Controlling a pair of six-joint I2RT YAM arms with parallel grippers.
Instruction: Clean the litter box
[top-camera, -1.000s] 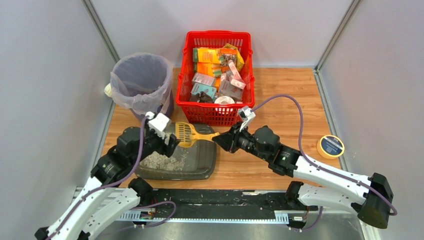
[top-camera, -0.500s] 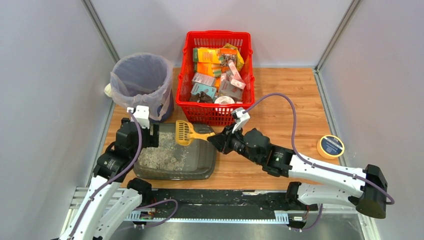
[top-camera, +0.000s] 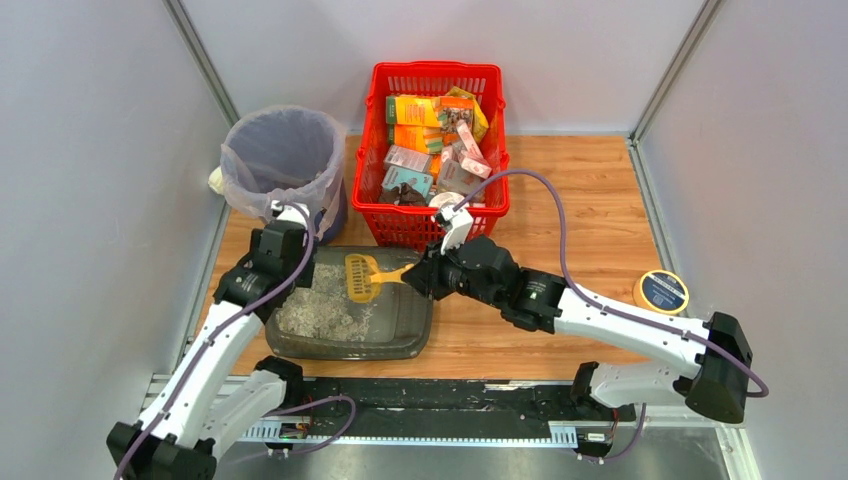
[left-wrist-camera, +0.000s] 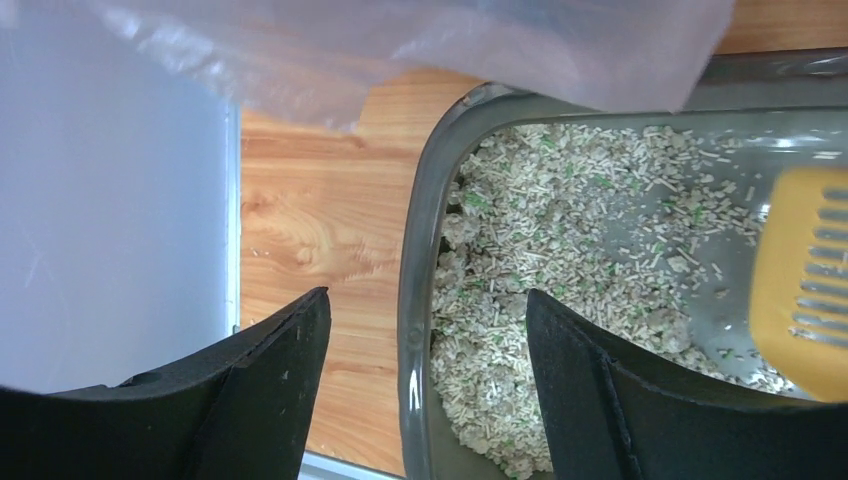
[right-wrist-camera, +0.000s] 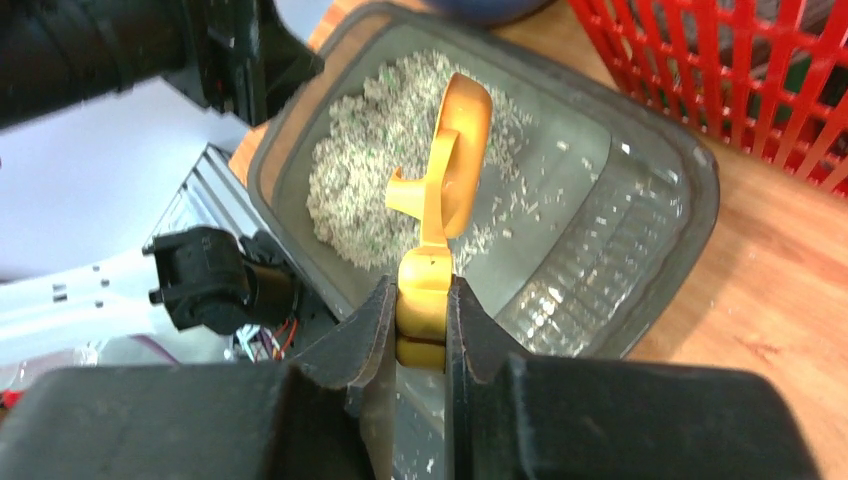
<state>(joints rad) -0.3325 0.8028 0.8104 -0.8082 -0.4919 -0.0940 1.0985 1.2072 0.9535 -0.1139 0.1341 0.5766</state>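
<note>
The shallow dark grey plastic litter box (top-camera: 405, 325) lies near-left on the wooden table (top-camera: 580, 200). The left gripper (left-wrist-camera: 428, 297) gapes wide over its left rim. The right gripper (right-wrist-camera: 420, 290), at its right edge, clamps a yellow slotted plastic scoop (right-wrist-camera: 455, 150).

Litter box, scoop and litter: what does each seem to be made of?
The litter box looks like moulded plastic, dark grey, slightly translucent, glossy: highlights on its ribbed floor and rim. The scoop is likely rigid plastic, opaque yellow, smooth, with moulded slots. The litter is pale matte pellets and crumbs with green flecks; material unclear.
</note>
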